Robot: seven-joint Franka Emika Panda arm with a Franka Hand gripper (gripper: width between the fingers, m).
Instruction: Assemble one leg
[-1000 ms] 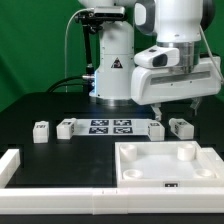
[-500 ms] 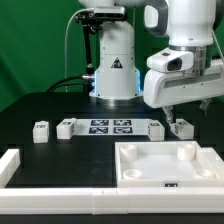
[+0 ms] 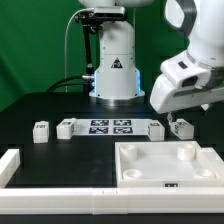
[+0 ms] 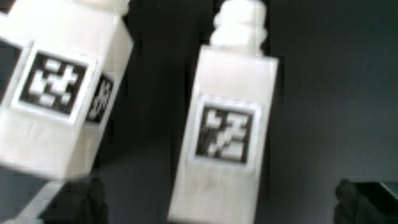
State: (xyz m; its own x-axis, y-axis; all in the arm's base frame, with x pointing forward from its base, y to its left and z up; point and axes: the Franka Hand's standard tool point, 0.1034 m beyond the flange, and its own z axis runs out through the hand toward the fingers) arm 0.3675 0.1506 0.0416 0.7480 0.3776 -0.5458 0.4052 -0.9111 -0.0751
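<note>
Tool (image 3: 172,116) hangs low on the exterior view's right of the marker board (image 3: 111,126), just above the surface (image 3: 60,105); finger gap is hard to read in this view.

Exterior view counts:
- 4 legs in a row level with the marker board.
- leg 1 (image 3: 41,131) and leg 2 (image 3: 66,127) sit on the board's exterior-view left. Leg 2 is just beside the board edge and leg 1 is further out.
- leg 3 (image 3: 156,128) and leg 4 (image 3: 181,126) sit on the board's exterior-view right. Leg 3 is just beside the edge and leg 4 is further out.
- The tool is over the leg 3 / leg 4 pair, touching neither as far as this view shows.
- 1 tabletop (image 3: 168,175), large and white, nearer the camera than the board, toward the exterior view's right.
- 1 white L-shaped rail (image 3: 12,165) nearer the camera than the board, toward the left.

Wrist view counts:
- 2 legs on the black surface, the centre one showing one square tag and the side one two, each with a narrow peg end pointing away from the fingertips (image 4: 71,205).
- The tool (image 4: 217,203) is spread wide and holds nothing.
- The centre leg (image 4: 231,110) lies between the two fingertips, with dark gaps on both sides.
- The side leg (image 4: 54,90) is just beside it, apart and roughly parallel.
- The centre leg is leg 4 and the side leg is leg 3.
</note>
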